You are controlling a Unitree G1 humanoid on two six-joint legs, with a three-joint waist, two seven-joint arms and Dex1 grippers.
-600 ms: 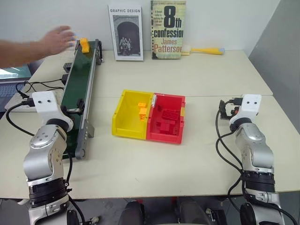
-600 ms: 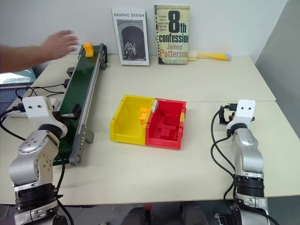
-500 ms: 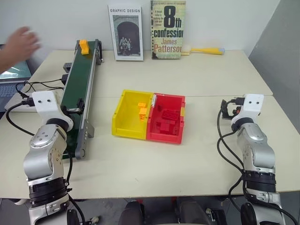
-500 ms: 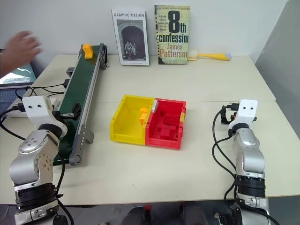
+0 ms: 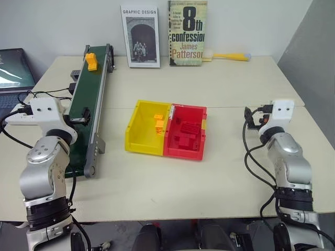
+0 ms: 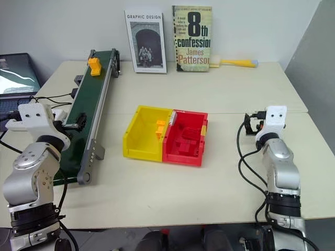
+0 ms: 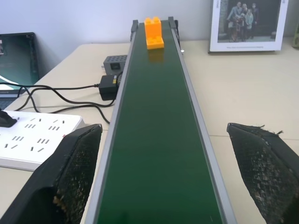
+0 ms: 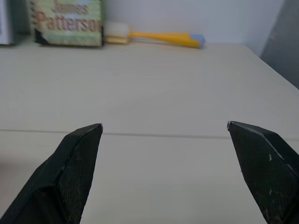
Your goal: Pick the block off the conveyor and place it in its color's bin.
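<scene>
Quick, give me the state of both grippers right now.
Left gripper: open, holding nothing, fingers either side of the conveyor.
Right gripper: open, holding nothing, over the bare table.

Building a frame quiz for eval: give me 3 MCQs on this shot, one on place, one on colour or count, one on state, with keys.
1. Where is the block?
A. on the conveyor, near its far end
B. inside the red bin
C. on the table by the books

2. How many bins stand side by side mid-table?
A. one
B. two
C. three

3. How do the left gripper's fingers stand?
A. shut on the block
B. shut on nothing
C. spread wide, nothing between them

Key:
1 A: the block sits on the conveyor belt at its far end, near the books.
2 B: the yellow bin and the red bin touch along one side.
3 C: in the left wrist view the left gripper has its fingers on either side of the belt, the block far ahead of them.
</scene>
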